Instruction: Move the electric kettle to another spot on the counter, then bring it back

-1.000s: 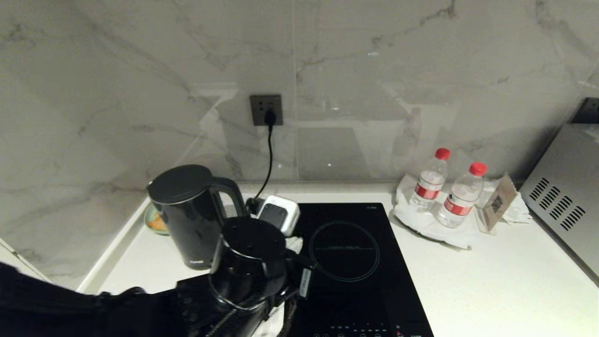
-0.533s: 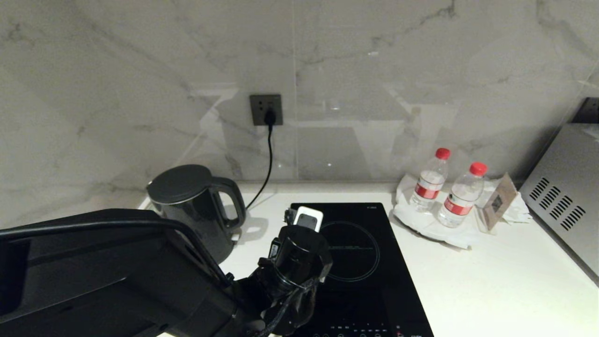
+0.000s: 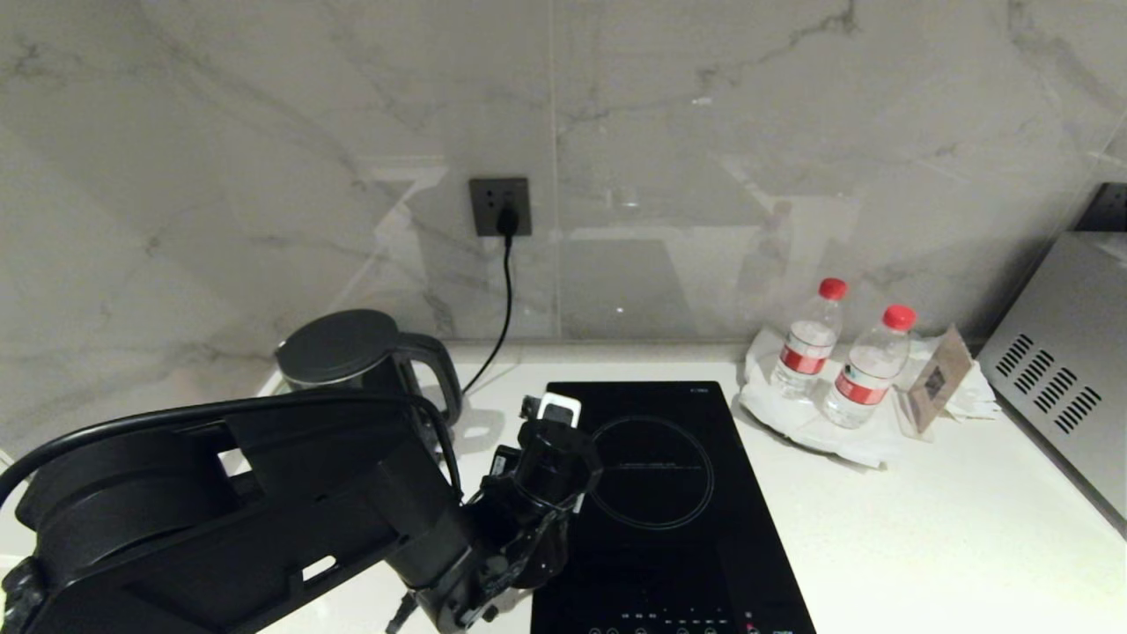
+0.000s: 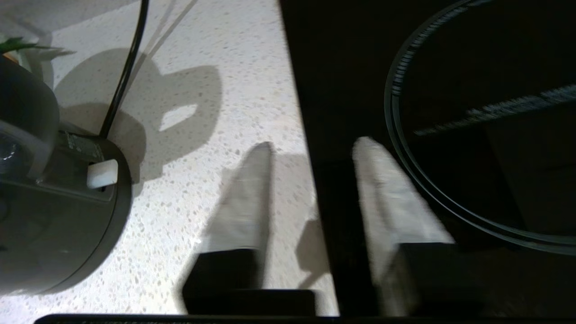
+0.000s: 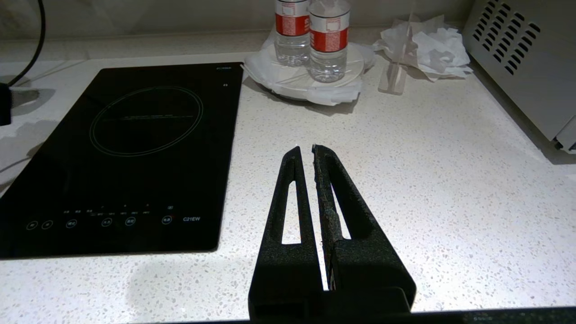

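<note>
1. Our kettle (image 3: pixel 352 370) stands upright near the back left corner of the bench (image 3: pixel 924 528), close to the wall. Its handle faces the cooktop (image 3: pixel 669 493), which suits a reach from that side.
2. A black cord (image 3: pixel 506 299) runs from the wall socket (image 3: pixel 500 207) down toward the foot of the kettle, so the kettle appears to sit on its powered base (image 4: pixel 67 216). That would explain why it sits so far back.
3. Our left gripper (image 4: pixel 310 180) hangs over the left edge of the cooktop, just beside the kettle but apart from it. Its fingers (image 4: pixel 247 198) are partly spread and hold nothing; one is over the white bench, the other over the black glass.
4. Our right gripper (image 5: pixel 306 157) hovers over the bare bench nearer the front edge, to the right of the cooktop. Its fingers are pressed together and empty, so we judge it parked.
5. Two water bottles (image 3: pixel 841 352) stand on a plate (image 3: pixel 792 423) near the back edge, well apart from the kettle, leaving room for a second spot.
</note>
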